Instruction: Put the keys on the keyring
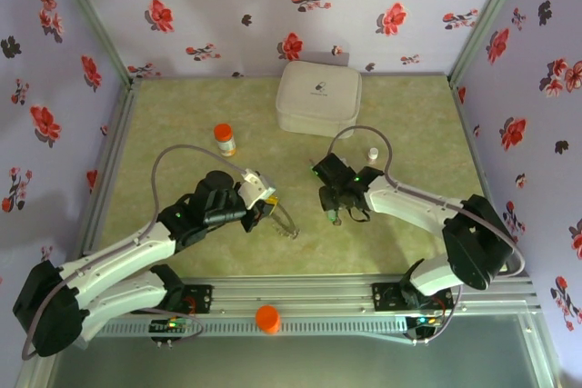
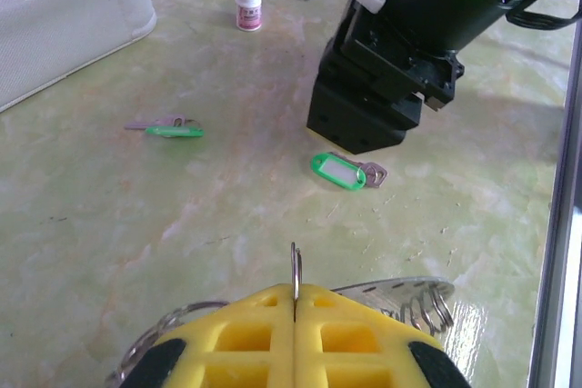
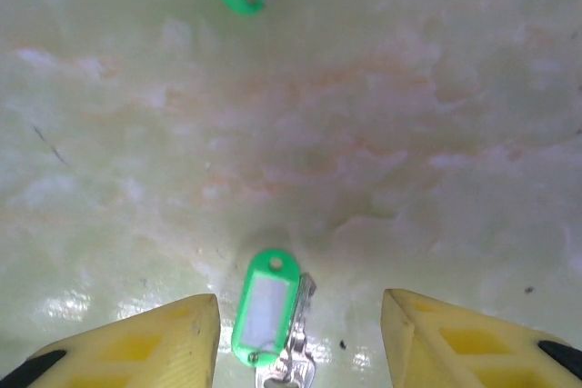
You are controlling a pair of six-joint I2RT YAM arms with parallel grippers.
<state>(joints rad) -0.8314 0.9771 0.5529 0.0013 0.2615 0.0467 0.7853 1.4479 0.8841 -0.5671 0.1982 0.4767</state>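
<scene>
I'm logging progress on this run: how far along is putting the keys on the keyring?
Done: nothing threaded yet. In hand: the left gripper is shut on the keyring; the right gripper hangs open around one key lying on the table. Left: grasp that key, thread it, then do the other key, which lies farther off.

Floral walls [image 1: 273,6]; green marbled tabletop [image 1: 182,115]; aluminium rail [image 1: 318,293] near edge.

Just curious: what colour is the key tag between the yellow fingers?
Key tag: green, white insert; clearest in the right wrist view.
</scene>
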